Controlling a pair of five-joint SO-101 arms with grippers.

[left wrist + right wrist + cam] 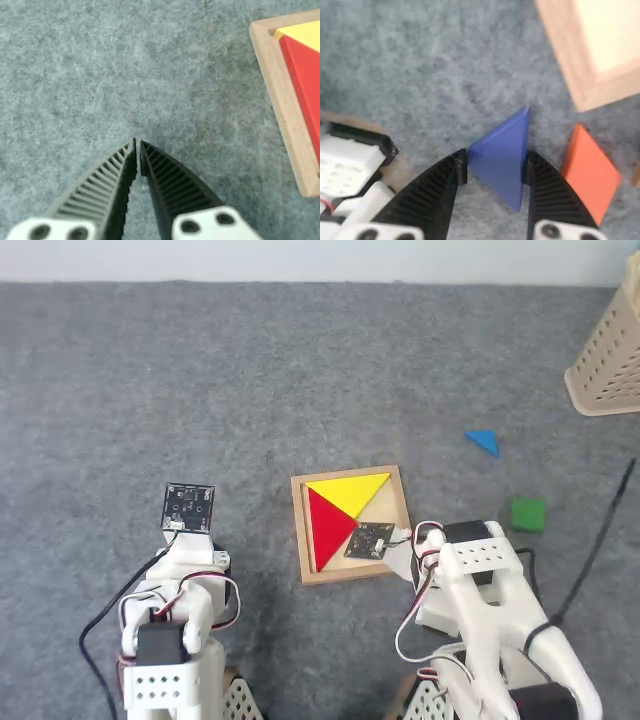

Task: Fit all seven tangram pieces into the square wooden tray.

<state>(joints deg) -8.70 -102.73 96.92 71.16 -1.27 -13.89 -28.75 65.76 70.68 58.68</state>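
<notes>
We see the square wooden tray (299,540) on grey carpet (200,390), with a yellow triangle (350,494) and a red triangle (327,527) seated inside it. The right arm's wrist board covers the part of the tray nearest that arm, so we cannot tell what lies under it.

Just outside a tray corner, the right gripper (495,165) pinches a dark blue triangle (501,152) between its two fingers. Whether the piece rests on the carpet or is lifted, we cannot tell. An orange piece (587,172) lies near the same corner, partly behind one finger, so its outline is unclear.

A green square (528,514) and a bright blue triangle (483,442) lie well apart from the tray, beyond the right arm's side of it.

The left gripper (138,146), fingers pressed together on nothing, hovers over carpet beside the tray's opposite rim. A slatted basket (610,350), cut off at the edge, stands well away from the tray.
</notes>
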